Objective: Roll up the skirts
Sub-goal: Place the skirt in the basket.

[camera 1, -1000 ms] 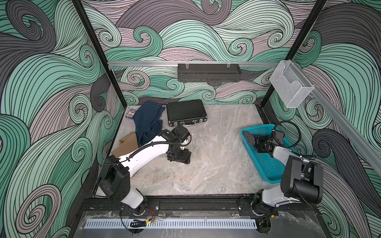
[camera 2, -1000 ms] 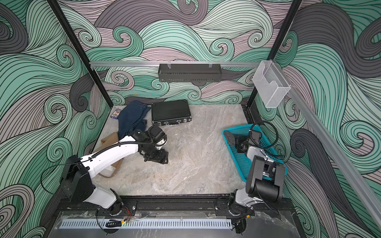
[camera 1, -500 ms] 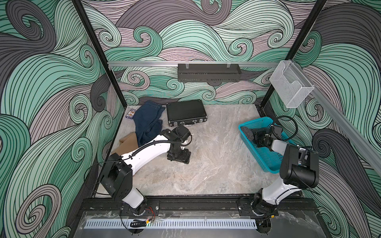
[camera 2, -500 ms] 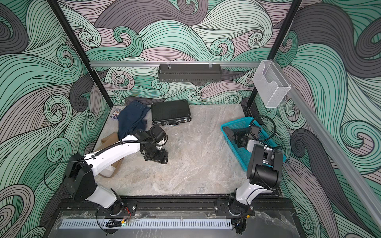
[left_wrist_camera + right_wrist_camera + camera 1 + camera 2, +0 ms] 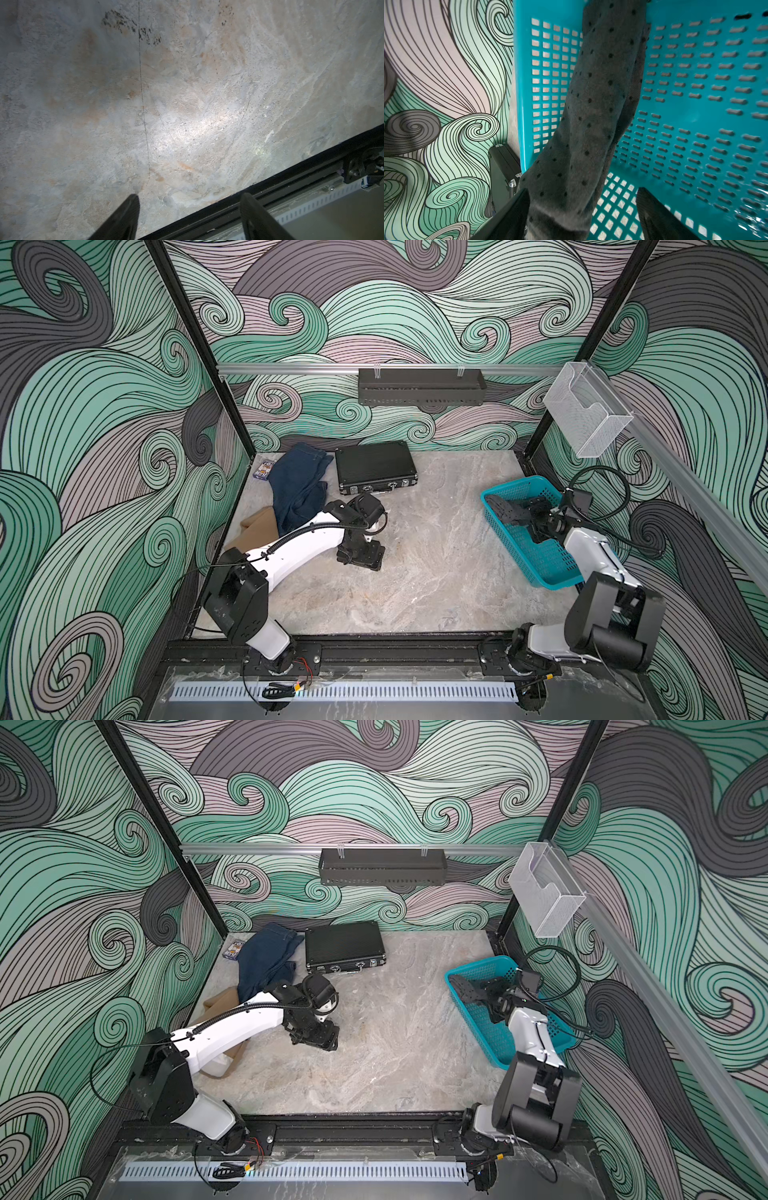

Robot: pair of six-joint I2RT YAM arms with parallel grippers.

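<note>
- At the table's [image 5: 436, 572] three o'clock edge, the right gripper [image 5: 582, 191] hung inside the teal basket [image 5: 552, 568], jaws spread wide, gripping nothing.
- The dotted grey skirt [image 5: 593, 108], a long roll, lay at the basket's twelve o'clock end. It touched one finger; the other stood clear.
- Left gripper [image 5: 189, 195] hovered near table centre over bare marble, jaws apart, empty.
- Denim skirt [image 5: 297, 485] lay loose at eleven o'clock beside the black case [image 5: 374, 466]. The tan skirt [image 5: 257, 531] lay crumpled at nine o'clock, partly under the left arm.
- Judged: first roll just stowed, two skirts unrolled.
- The next move called for lifting the right arm clear without snagging the roll, then spreading the denim flat.
</note>
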